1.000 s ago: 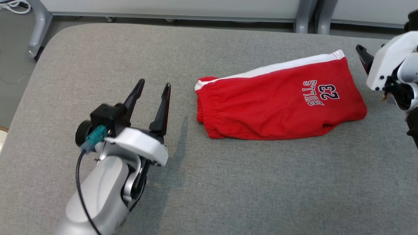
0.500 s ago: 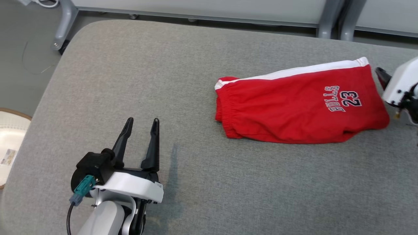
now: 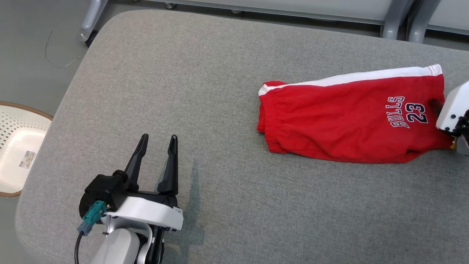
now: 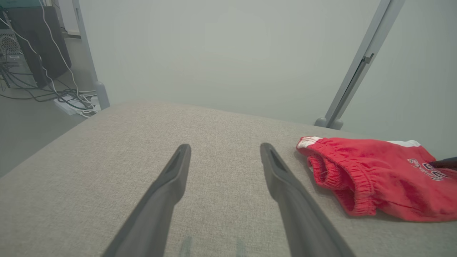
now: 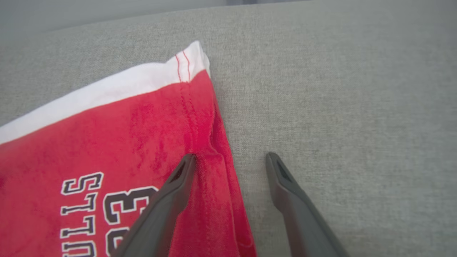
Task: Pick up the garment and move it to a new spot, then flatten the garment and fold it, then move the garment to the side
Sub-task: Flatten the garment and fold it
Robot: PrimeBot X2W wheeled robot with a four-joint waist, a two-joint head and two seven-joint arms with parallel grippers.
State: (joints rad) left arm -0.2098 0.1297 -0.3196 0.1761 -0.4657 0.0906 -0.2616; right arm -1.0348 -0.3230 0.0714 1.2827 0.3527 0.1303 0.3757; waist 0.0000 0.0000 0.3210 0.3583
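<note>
At the hem end of the red shorts (image 5: 107,135), R gripper (image 5: 231,157) stands w/ jaws wide apart, gripping nothing. One finger (image 5: 167,200) lies over the red fabric by a small crease next to the hem. The other is over bare grey pad just past the hem edge, so that edge runs btwn them. Can't tell if either tip presses down. In head view its white housing (image 3: 452,110) overlaps the shorts' hem corner.

L gripper (image 3: 159,137) sits well apart from the shorts, off their waistband end and nearer the robot. Its jaws are spread too, empty, low over the pad, tips pointing away from the robot. From its wrist cam the waistband (image 4: 339,175) shows off to one side of the fingers, not btwn them.

Shorts lie folded lengthwise on the grey padded table (image 3: 183,91), waistband facing L gripper, hem facing R gripper. White stripe (image 3: 351,77) runs along their far edge. "BULLS 23" print (image 3: 406,112) sits near the hem end, just beside R gripper. Elastic waist is bunched; near edge is a bit rumpled.

Farther out from the shorts: grey metal legs (image 3: 394,22) beyond the far edge, a white basket (image 3: 18,146) on the floor well past L gripper, and cables (image 4: 68,100) on the floor off the waistband side.
</note>
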